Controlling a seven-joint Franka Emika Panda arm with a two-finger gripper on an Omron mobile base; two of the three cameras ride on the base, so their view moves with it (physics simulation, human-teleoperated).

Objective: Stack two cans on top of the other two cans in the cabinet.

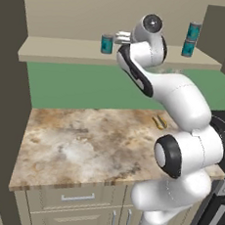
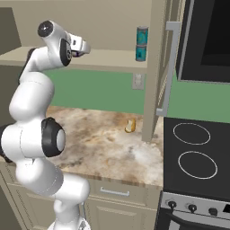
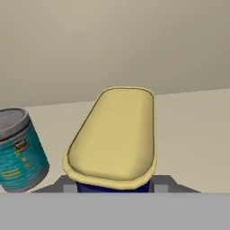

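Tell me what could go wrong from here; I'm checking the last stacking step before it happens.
The hand grips the navy can close beside the lone teal can on the cabinet ledge; swinging across could topple it. A placement off centre on its grey top may slide off. The finished stack sits near the ledge's end.

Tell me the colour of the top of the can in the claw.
Pale yellow top over a navy body, clearest in the hand view.

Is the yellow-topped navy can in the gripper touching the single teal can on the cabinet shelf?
Apart. In the hand view, bare shelf shows between the navy can and the teal can beside it.
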